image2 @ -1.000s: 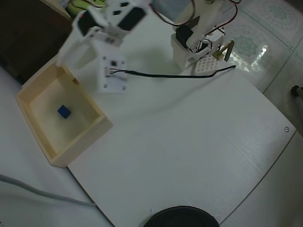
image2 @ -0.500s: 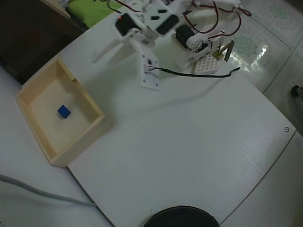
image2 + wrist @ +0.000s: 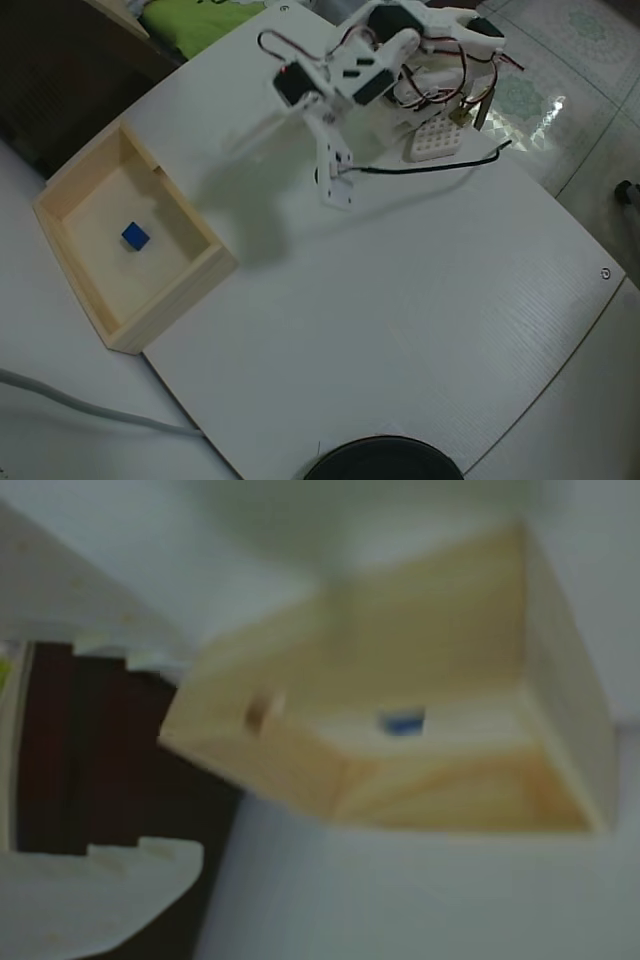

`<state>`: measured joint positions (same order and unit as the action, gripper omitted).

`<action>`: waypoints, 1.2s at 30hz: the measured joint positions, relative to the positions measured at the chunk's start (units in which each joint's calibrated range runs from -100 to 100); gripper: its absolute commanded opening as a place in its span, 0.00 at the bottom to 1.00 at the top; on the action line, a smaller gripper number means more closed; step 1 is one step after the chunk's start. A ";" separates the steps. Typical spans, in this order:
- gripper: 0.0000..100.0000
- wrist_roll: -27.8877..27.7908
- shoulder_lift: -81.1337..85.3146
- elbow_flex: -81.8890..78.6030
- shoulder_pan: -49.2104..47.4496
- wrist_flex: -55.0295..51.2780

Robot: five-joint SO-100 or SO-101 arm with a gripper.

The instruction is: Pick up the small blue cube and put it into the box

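Note:
The small blue cube (image 3: 135,236) lies on the floor of the box (image 3: 170,300), a shallow pale wood tray at the table's left edge in the overhead view. In the wrist view the cube (image 3: 402,721) sits near the middle of the box (image 3: 570,700), blurred. My gripper (image 3: 338,190) hangs above the bare table right of the box, close to the arm's base, well apart from the box. In the wrist view the gripper (image 3: 190,755) enters from the left with its jaws spread and nothing between them.
A white perforated block (image 3: 437,138) and a black cable (image 3: 430,168) lie by the arm's base. A black round object (image 3: 385,460) sits at the table's front edge. A grey cable (image 3: 80,405) runs at the lower left. Dark floor lies beyond the box.

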<state>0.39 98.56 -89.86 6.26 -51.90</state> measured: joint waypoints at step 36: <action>0.01 -2.63 0.08 -8.96 -10.54 0.00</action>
<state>-2.24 98.65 -98.82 -4.27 -51.90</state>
